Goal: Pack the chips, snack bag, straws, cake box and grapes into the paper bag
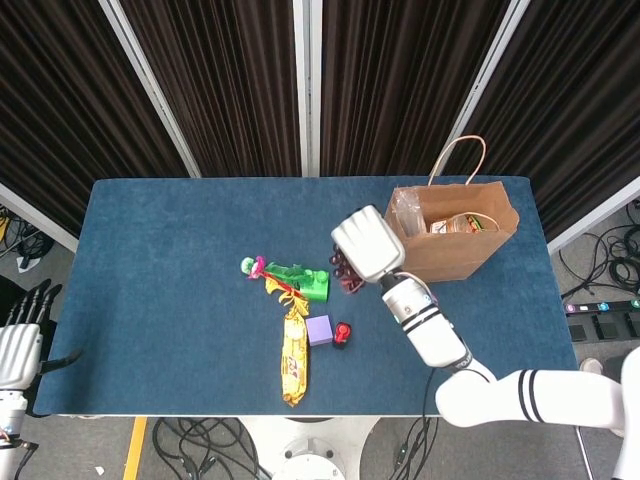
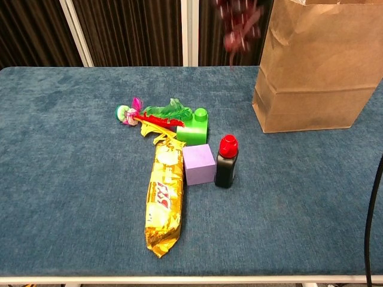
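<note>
My right hand (image 1: 364, 245) is raised above the table and grips a bunch of dark red grapes (image 1: 347, 275), which hangs under it just left of the brown paper bag (image 1: 480, 255). The chest view shows only the blurred grapes (image 2: 239, 21) at the top edge, left of the paper bag (image 2: 317, 66). A yellow snack bag (image 1: 293, 355) (image 2: 163, 200) lies near the table's front. A pink-wrapped lollipop and a green and red leafy thing lie just behind it. Packaged items (image 1: 455, 222) show inside the bag. My left hand (image 1: 18, 340) hangs open off the table's left edge.
A green block (image 1: 316, 287) (image 2: 194, 127), a purple cube (image 1: 319, 329) (image 2: 199, 164) and a small dark bottle with a red cap (image 1: 343, 334) (image 2: 226, 161) stand together beside the snack bag. Dark curtains hang behind the blue table (image 1: 160, 260).
</note>
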